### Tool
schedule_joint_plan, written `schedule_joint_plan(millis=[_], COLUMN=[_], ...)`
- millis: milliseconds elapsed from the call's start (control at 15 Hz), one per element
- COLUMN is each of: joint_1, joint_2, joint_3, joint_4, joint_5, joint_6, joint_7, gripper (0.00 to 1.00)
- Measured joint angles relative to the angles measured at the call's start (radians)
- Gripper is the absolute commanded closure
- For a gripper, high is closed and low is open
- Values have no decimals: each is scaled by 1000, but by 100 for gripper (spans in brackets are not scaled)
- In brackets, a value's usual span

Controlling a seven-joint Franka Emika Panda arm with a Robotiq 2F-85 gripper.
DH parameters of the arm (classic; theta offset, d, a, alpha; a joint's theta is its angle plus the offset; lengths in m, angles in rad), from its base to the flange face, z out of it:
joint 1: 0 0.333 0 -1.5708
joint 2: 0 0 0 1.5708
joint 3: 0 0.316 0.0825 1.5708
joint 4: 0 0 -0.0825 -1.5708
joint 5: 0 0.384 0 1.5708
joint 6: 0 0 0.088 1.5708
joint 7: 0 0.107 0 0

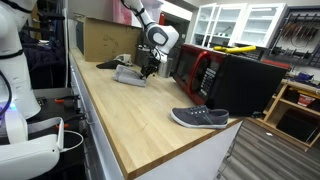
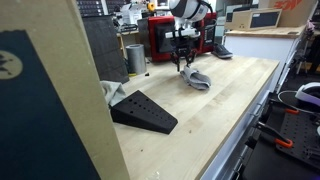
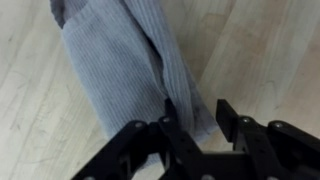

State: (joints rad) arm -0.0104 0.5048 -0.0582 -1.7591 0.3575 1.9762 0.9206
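A grey ribbed cloth (image 3: 115, 60) lies bunched up on the light wooden bench; it also shows in both exterior views (image 1: 128, 74) (image 2: 197, 80). My gripper (image 3: 198, 118) hangs just above the cloth's near edge. Its two black fingers are apart, and one corner of the cloth lies between them. The fingers are not closed on the cloth. In both exterior views the gripper (image 1: 148, 68) (image 2: 183, 63) points down at a slant at the cloth, close to the benchtop (image 1: 130, 115).
A grey sneaker (image 1: 200, 117) (image 2: 222, 50) lies near the bench's end. A red-and-black appliance (image 1: 205, 70) and a cardboard box (image 1: 105, 38) stand by the cloth. A black wedge (image 2: 143, 110) and a metal cup (image 2: 135, 57) sit in an exterior view.
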Motion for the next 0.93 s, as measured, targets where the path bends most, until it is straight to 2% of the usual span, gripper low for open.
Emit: schedule_joint_plan(millis=[133, 200, 533, 733, 933], joint_1=[3, 5, 13, 14, 13], joint_2=[-23, -42, -191, -287, -351], joint_3=[17, 27, 83, 105, 103], joint_4=[-5, -9, -79, -156, -243], joint_5=[18, 23, 98, 162, 182], joint_6=[76, 110, 247, 227, 136], joint_7=[-41, -63, -205, -311, -393], gripper=[4, 1, 0, 0, 0])
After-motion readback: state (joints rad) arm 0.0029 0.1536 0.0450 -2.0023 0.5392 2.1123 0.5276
